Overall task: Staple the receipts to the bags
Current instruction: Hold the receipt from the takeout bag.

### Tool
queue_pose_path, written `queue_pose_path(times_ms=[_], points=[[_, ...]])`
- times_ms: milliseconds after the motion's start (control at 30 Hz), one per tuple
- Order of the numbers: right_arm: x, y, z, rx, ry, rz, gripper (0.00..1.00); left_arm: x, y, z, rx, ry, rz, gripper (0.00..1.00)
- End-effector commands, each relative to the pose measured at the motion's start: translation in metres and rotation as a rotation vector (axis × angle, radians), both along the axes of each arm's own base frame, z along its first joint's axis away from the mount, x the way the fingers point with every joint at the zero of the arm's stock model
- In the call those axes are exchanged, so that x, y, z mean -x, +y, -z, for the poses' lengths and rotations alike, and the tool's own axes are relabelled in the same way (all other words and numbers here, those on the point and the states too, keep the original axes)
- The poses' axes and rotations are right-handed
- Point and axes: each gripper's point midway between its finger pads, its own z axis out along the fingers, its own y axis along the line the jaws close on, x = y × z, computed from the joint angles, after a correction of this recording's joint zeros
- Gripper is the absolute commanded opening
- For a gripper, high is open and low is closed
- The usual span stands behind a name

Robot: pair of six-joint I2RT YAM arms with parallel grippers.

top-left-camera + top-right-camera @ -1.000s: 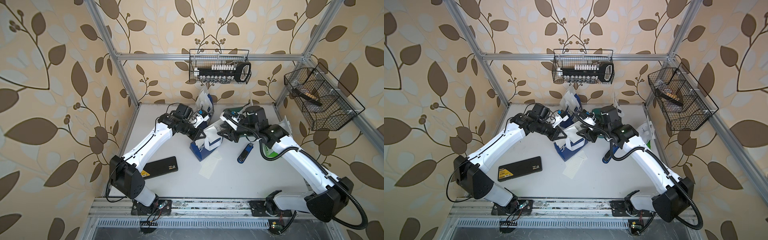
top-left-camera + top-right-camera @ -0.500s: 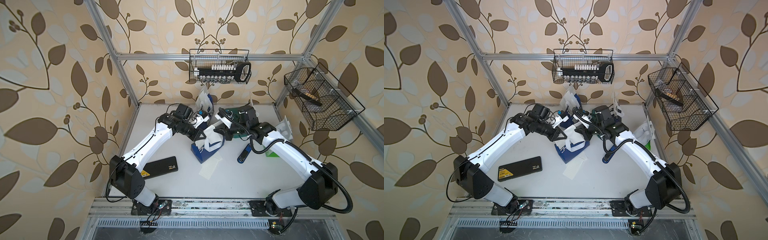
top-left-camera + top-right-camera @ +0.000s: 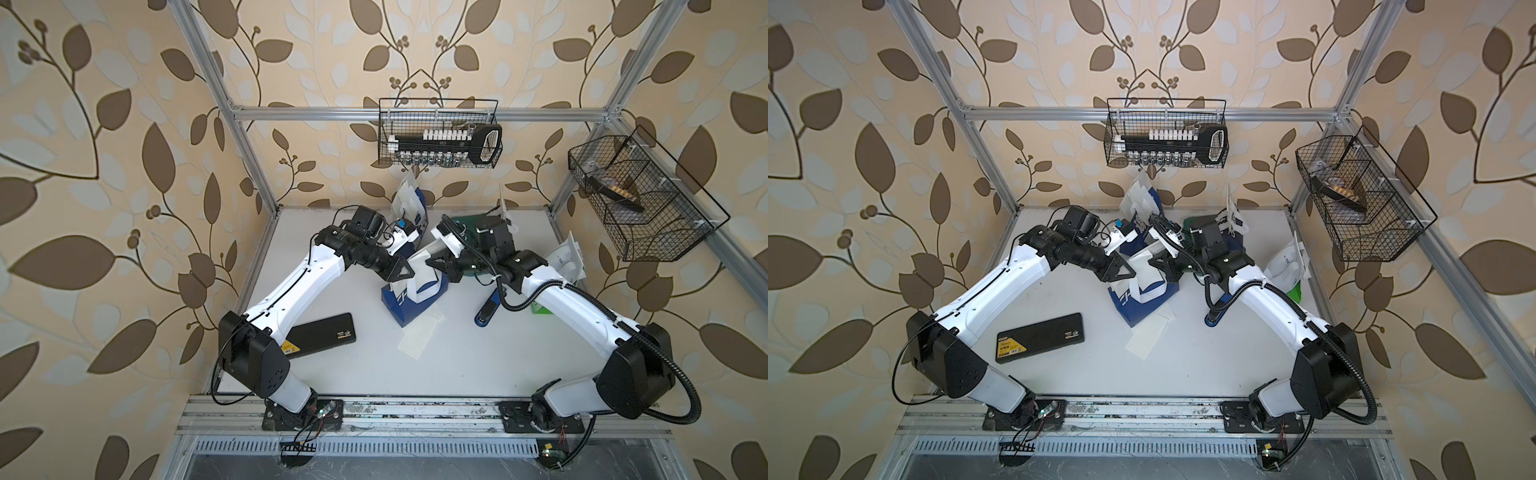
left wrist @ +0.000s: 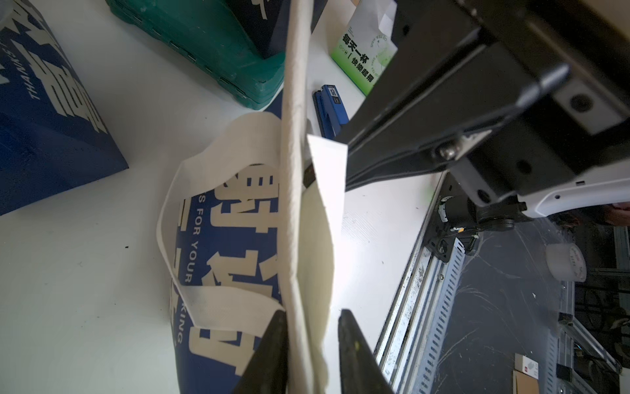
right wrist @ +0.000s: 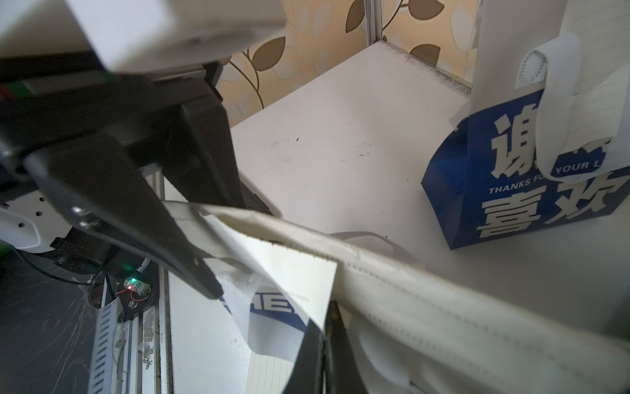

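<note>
Right gripper [image 5: 325,327] is clamping, jaws fully together, on a thin white rectangular paper receipt [image 5: 293,276], and is pressing it against the white stitched top rim [image 5: 426,290] of a blue-and-white paper carrier bag [image 3: 415,299]. Facing it, the left gripper [image 4: 312,314] is standing released: its two black fingers [image 4: 358,351] are parted to either side of the same rim, one touching the white band and the other lying apart from the paper. In both top views the two gripper tips are meeting nearly nose to nose over the bag's raised mouth near the middle of the white tabletop [image 3: 457,374], while the bag's base is resting on that surface. A white strap handle [image 4: 221,153] is looping across the bag's printed blue face. Just beside the base, loose pale lined paper slips [image 3: 419,338] are lying flat on the table. A blue stapler [image 3: 487,311] is lying near the bag, partly under the right arm. Beyond it a small white-and-green paper bag [image 4: 364,58] is sitting toward the table's right edge, and a flat green plastic case [image 4: 211,44] is lying toward the back. A second blue-and-white carrier bag [image 5: 511,191] is standing upright at the rear of the table, with a lined slip showing at its top. A flat black rectangular case [image 3: 320,340] is lying near the left arm's base, well apart from the bags.
</note>
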Motion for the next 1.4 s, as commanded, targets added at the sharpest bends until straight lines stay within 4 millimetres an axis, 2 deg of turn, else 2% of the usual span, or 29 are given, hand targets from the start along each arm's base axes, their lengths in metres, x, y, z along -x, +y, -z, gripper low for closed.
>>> queue_pose_path(times_ms=[0, 400, 500, 700, 833, 933, 1100, 1367], points=[[0.001, 0.001, -0.002, -0.015, -0.002, 0.0, 0.0, -0.002, -0.006, -0.021, 0.035, -0.059, 0.011, 0.27], [0.006, -0.003, 0.008, -0.011, 0.023, 0.007, 0.0, -0.013, -0.008, -0.024, 0.042, -0.084, -0.027, 0.26], [0.005, -0.002, 0.006, -0.016, 0.019, 0.009, 0.0, -0.013, -0.008, -0.022, 0.039, -0.08, -0.024, 0.22], [0.001, 0.0, 0.002, -0.02, 0.012, 0.009, 0.0, -0.012, -0.007, -0.016, 0.022, -0.071, -0.027, 0.03], [-0.001, 0.001, 0.003, -0.019, 0.018, 0.009, 0.0, -0.012, -0.006, -0.014, 0.014, -0.071, -0.031, 0.0], [0.0, 0.002, 0.0, -0.024, 0.014, 0.004, 0.05, -0.013, -0.006, -0.012, 0.006, -0.069, -0.036, 0.0], [0.009, 0.006, -0.015, -0.064, 0.01, -0.039, 0.21, -0.015, -0.003, -0.009, -0.016, -0.076, -0.049, 0.0], [0.014, 0.011, -0.034, -0.104, -0.002, -0.084, 0.23, -0.013, -0.001, -0.004, -0.037, -0.065, -0.048, 0.0]])
